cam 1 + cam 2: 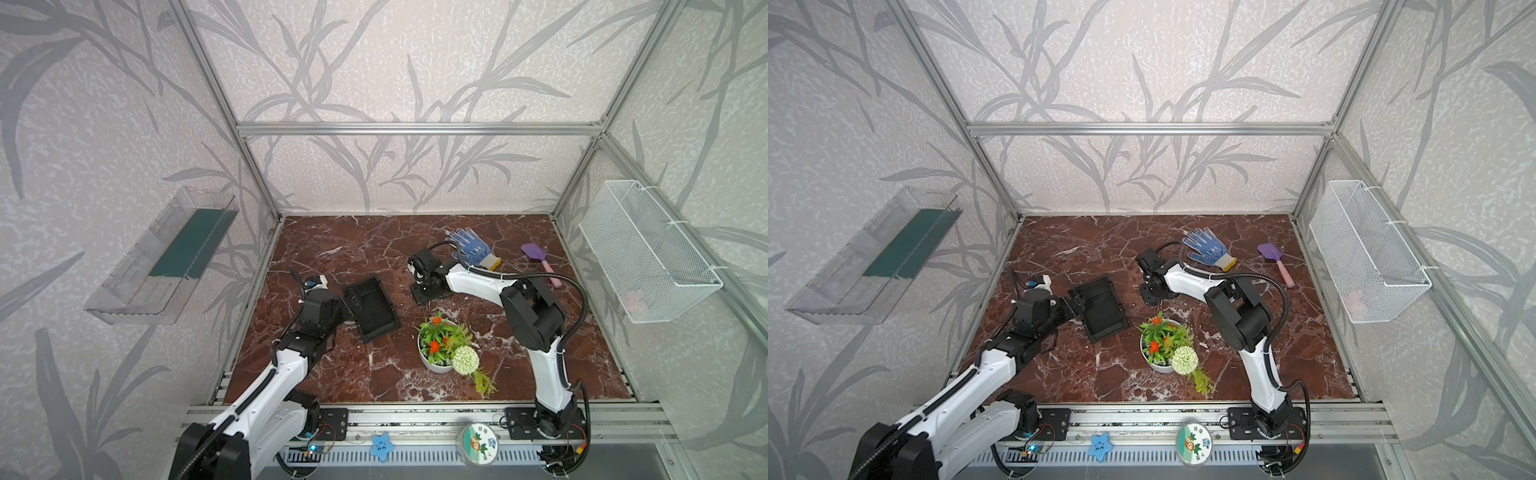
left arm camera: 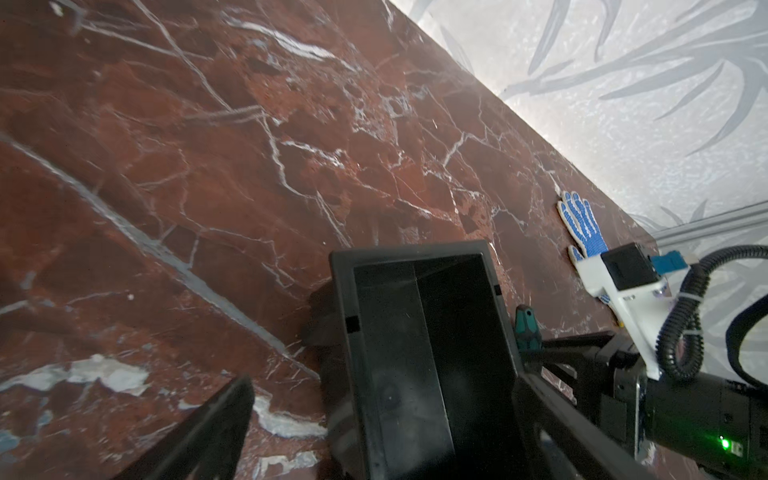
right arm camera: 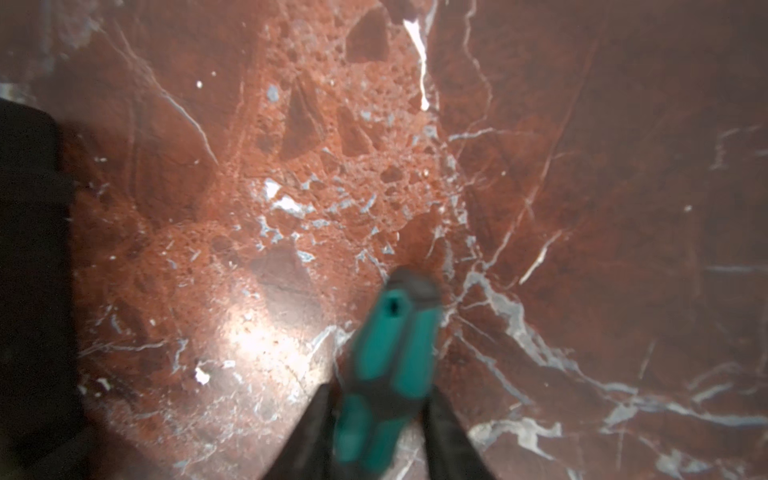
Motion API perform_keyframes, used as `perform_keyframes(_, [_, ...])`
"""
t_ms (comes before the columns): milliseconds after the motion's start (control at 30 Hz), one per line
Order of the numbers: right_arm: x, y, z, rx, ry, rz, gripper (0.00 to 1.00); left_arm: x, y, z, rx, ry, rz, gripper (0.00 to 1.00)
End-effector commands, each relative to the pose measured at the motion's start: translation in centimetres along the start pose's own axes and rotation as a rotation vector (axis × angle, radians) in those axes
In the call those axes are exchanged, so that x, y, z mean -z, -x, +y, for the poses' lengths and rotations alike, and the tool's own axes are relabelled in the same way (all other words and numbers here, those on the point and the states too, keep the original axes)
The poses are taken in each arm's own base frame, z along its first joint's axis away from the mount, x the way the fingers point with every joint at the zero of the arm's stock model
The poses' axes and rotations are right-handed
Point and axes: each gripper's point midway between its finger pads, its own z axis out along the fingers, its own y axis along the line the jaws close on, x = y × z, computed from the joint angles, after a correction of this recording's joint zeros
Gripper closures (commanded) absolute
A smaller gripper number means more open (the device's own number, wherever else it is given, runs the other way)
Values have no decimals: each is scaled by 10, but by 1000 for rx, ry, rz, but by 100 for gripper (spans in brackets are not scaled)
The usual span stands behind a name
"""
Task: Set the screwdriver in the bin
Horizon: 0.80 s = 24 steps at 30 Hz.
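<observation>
Your right gripper [image 3: 380, 390] stands narrow, its fingers pinching the screwdriver [image 3: 386, 365] low on the teal handle. The butt juts well past the fingertips, and the shaft is hidden behind them. With that much overhang, the rounded handle could pivot or slide out as you lift. The bin's left wall sits between the wide-spread fingers of your left gripper [image 2: 382, 380], one finger over the inside of the bin and the other outside it. The screwdriver is just outside the opposite wall, so a low carry could catch the rim or knock the left finger over the bin, shoving the bin aside.
</observation>
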Motion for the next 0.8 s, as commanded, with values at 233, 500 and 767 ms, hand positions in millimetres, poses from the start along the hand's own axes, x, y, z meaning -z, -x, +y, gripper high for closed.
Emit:
perform_keyframes(233, [39, 23, -21, 24, -79, -46, 89, -31, -19, -32, 34, -140, 128, 1])
perform_keyframes(500, [93, 54, -31, -17, -41, -168, 92, -45, -33, -64, 8, -199, 154, 1])
perform_keyframes(767, [146, 79, -17, -8, 33, -287, 92, -69, -29, -99, 48, -267, 148, 1])
